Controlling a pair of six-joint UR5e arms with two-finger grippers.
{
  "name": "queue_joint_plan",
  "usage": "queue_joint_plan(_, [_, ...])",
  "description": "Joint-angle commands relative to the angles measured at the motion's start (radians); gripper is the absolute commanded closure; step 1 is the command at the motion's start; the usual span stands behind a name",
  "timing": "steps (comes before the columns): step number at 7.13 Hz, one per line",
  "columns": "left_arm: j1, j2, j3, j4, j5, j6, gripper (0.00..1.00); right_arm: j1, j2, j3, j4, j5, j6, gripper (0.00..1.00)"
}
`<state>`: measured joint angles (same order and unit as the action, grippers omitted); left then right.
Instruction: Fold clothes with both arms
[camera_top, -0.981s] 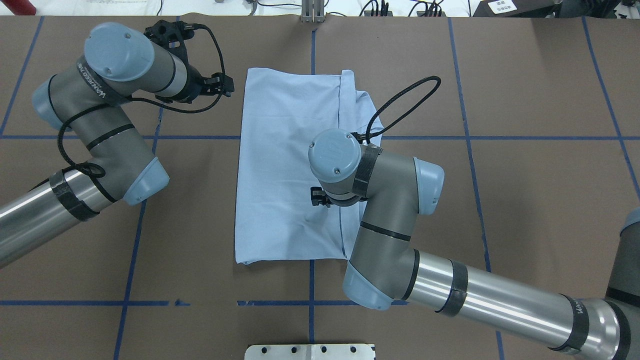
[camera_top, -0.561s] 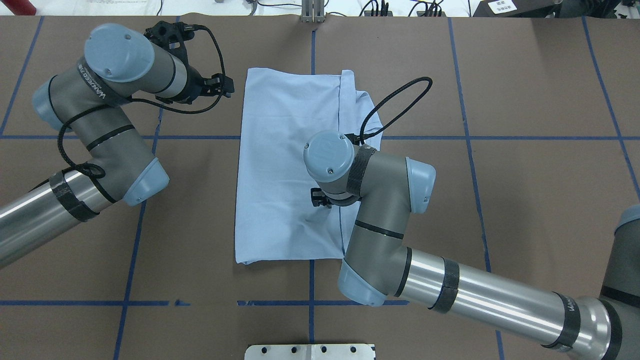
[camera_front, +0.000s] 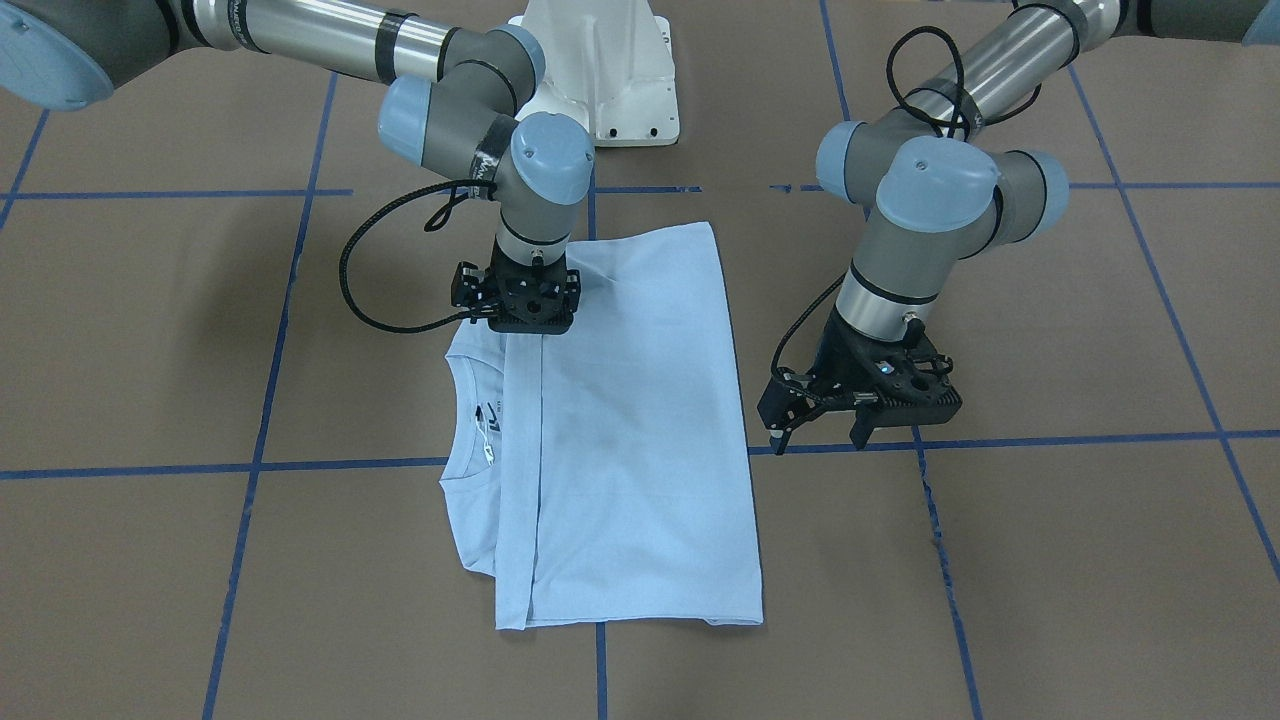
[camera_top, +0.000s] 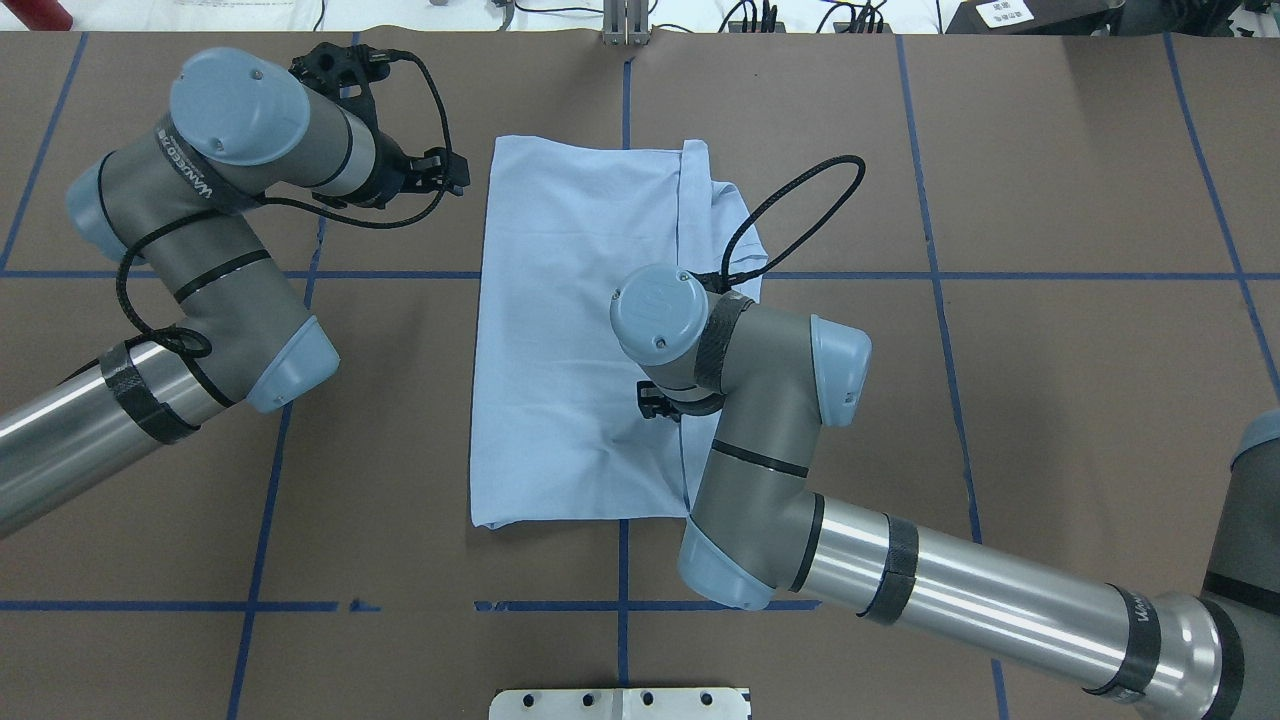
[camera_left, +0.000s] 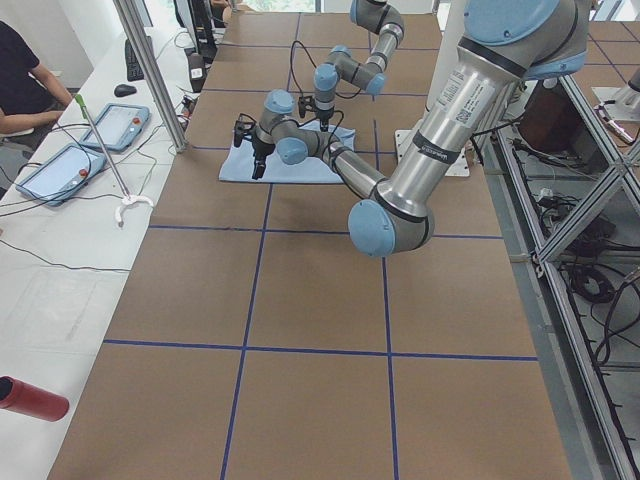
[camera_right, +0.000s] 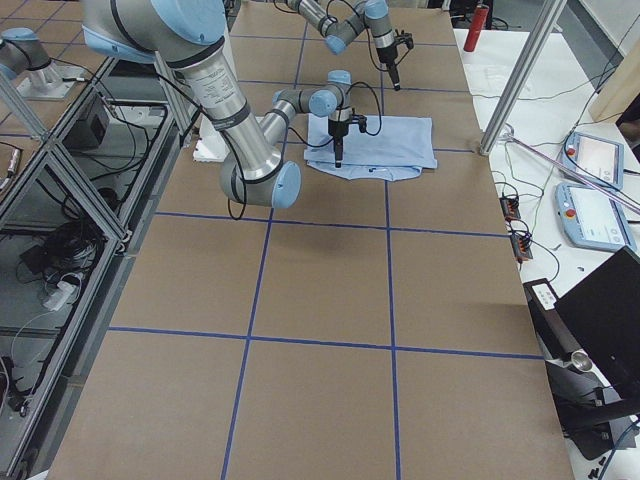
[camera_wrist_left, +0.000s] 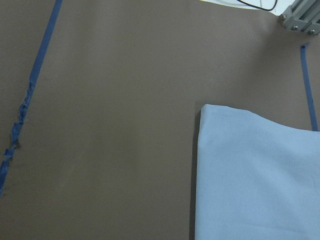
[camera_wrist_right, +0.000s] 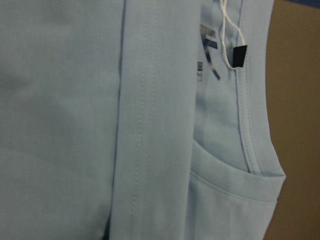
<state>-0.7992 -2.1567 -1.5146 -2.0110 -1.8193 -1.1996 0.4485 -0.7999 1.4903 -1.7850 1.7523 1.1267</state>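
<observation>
Inspection of the front-facing view. One light blue short-sleeved cotton T-shirt (camera_front: 640, 420) lies flat at the centre of the frame on the brown paper-covered table (camera_front: 150, 330). It is folded lengthwise into one long panel. One round neck opening (camera_front: 475, 400) shows along the panel's left side. Inside it are one dark printed label and one small black swing tag on white string (camera_wrist_right: 239, 56).

Arms counted: two, silver-grey with light blue caps.

My right arm (camera_front: 480, 110) enters from the upper left. Its black two-finger claw (camera_front: 520, 322) points straight down onto the folded hem near the shirt's top edge. The fingertips are hidden under the claw body, so I cannot tell their spread or whether they grip cloth.

My left arm (camera_front: 930, 200) enters from the upper right. Its claw (camera_front: 815, 435) hangs right of centre over bare table, just beside the shirt's right edge. Its two fingers are spread and it holds nothing.
</observation>
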Motion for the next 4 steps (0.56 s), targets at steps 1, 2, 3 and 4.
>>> queue_joint_plan(1, [0.000,-0.002,0.001,0.000,0.000,-0.002,0.00,0.007,0.002,0.002,-0.054,-0.001,-0.028,0.00])
queue_joint_plan(2, [0.000,-0.002,0.001,0.000,0.000,-0.003,0.00,0.021,0.005,0.008,-0.086,-0.001,-0.056,0.00])
queue_joint_plan(3, [0.009,-0.002,0.001,-0.002,0.000,-0.008,0.00,0.033,0.005,0.011,-0.111,-0.001,-0.076,0.00])
queue_joint_plan(4, [0.012,-0.002,0.004,-0.002,0.000,-0.009,0.00,0.050,0.005,0.015,-0.129,0.001,-0.099,0.00])
